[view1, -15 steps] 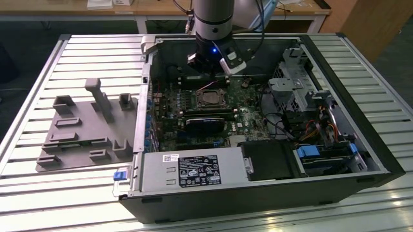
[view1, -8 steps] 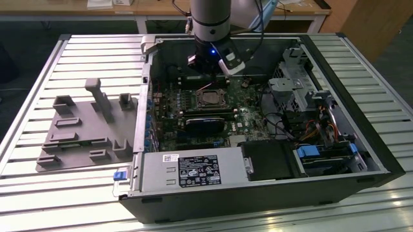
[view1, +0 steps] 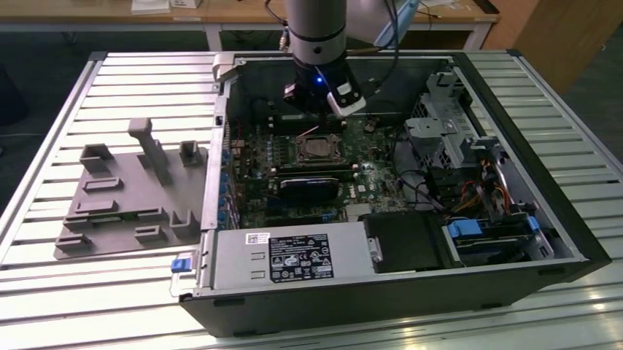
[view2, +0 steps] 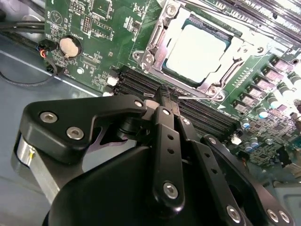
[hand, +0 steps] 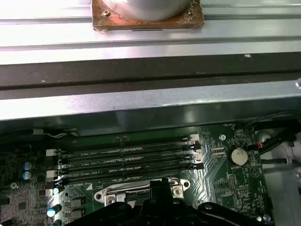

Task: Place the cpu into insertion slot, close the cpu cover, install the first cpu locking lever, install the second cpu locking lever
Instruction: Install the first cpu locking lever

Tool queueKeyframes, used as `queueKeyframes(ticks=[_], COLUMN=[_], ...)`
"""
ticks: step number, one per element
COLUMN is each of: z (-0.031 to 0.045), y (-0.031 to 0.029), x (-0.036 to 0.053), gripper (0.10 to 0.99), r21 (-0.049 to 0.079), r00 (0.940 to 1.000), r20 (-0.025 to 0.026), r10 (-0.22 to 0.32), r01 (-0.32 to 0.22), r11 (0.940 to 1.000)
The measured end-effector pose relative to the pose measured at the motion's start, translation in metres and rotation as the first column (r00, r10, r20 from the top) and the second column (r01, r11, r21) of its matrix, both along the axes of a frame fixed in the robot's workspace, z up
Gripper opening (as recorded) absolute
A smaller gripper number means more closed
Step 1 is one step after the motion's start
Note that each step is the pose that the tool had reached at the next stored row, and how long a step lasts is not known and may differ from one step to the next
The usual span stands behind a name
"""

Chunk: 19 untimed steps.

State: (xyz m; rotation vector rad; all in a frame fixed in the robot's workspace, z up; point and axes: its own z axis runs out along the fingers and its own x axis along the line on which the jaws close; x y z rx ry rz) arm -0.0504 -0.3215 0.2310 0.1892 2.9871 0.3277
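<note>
With the chip [view2: 195,52] lying in its socket [view2: 148,59] under the lowered cover [view2: 162,42], the fingers [view2: 164,110], clenched on nothing visible beside the thin lever [view2: 197,97], could slip off and scrape the memory slots [view2: 141,82].

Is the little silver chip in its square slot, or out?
In. In the second wrist view the cpu lies flat, with the cpu cover lying down around its edges.

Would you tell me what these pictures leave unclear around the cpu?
cpu: top washed out by glare, second wrist view.
insertion slot: cut off by the picture edge and the gripper, first wrist view.
cpu cover: too small to tell whether latched, exterior view.
</note>
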Motion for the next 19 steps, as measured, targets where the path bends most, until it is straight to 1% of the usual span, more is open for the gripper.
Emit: queueKeyframes(ticks=[1, 4, 6, 8, 14, 17, 19], z=[-0.0005, -0.0023, -0.0033, -0.0042, -0.0073, -0.0082, -0.0093], y=[0.0003, 0.0011, 0.0019, 0.0027, 0.0072, 0.0089, 0.0097], x=[-0.0005, -0.0023, -0.0032, -0.0043, -0.0072, -0.0078, -0.0081], gripper=[0.102, 0.102, 0.102, 0.102, 0.102, 0.102, 0.102], r21=[-0.001, -0.003, -0.004, -0.007, -0.014, -0.022, -0.025], r00=[1.0000, 0.9998, 0.9997, 0.9996, 0.9995, 0.9993, 0.9992], r20=[0.0032, 0.0176, 0.0246, 0.0277, 0.0321, 0.0372, 0.0408], r10=[0.000, 0.000, 0.000, 0.000, 0.000, 0.001, 0.001], r01=[0.000, 0.000, 0.000, 0.000, 0.000, 0.000, 0.000], r11=[1.0000, 1.0000, 1.0000, 1.0000, 0.9999, 0.9998, 0.9997])
